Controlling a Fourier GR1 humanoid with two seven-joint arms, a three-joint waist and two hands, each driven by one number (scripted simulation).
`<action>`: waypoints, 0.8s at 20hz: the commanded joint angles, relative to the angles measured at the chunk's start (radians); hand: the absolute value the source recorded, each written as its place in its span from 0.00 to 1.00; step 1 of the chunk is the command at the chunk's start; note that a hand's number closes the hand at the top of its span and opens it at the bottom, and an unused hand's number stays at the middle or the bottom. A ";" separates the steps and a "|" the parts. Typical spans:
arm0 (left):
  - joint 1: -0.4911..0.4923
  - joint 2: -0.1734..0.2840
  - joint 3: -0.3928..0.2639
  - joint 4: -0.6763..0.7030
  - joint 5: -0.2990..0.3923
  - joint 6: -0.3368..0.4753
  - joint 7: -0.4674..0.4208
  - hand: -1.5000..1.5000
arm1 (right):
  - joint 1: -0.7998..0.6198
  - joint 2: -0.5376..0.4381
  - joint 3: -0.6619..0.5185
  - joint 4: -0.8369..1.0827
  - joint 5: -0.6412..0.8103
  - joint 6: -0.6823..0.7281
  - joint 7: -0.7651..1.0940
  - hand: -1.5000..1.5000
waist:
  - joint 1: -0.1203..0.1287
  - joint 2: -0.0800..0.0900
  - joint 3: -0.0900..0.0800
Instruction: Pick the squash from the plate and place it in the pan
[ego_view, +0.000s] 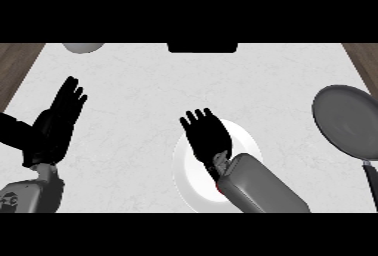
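A white plate (193, 184) lies on the counter at the centre. My right hand (207, 136) hovers over it with straight fingers pointing away from me, and it holds nothing that I can see. The hand and its grey forearm cover most of the plate. The squash is hidden; only a small reddish sliver (218, 189) peeks out beside the forearm. The grey pan (347, 122) sits at the right edge, its black handle (370, 179) pointing toward me. My left hand (57, 120) rests open at the left, fingers up.
A white rounded object (83, 47) sits at the counter's far left edge. A black object (203, 47) stands at the far centre. Wooden strips (15, 60) border the pale counter (148, 100) on both sides.
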 joint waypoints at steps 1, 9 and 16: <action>0.012 -0.002 0.023 0.048 0.007 -0.025 -0.042 0.50 | 0.026 -0.002 0.009 0.107 0.062 -0.072 -0.077 0.00 | 0.000 0.001 0.000; 0.043 -0.017 0.024 0.005 -0.023 -0.023 -0.055 0.50 | 0.005 0.050 -0.024 0.212 0.097 -0.123 -0.115 0.00 | 0.002 0.000 0.000; 0.016 -0.008 0.014 -0.045 -0.018 -0.044 0.026 0.50 | -0.050 0.051 -0.035 0.342 0.035 -0.214 -0.147 0.00 | 0.006 0.000 0.000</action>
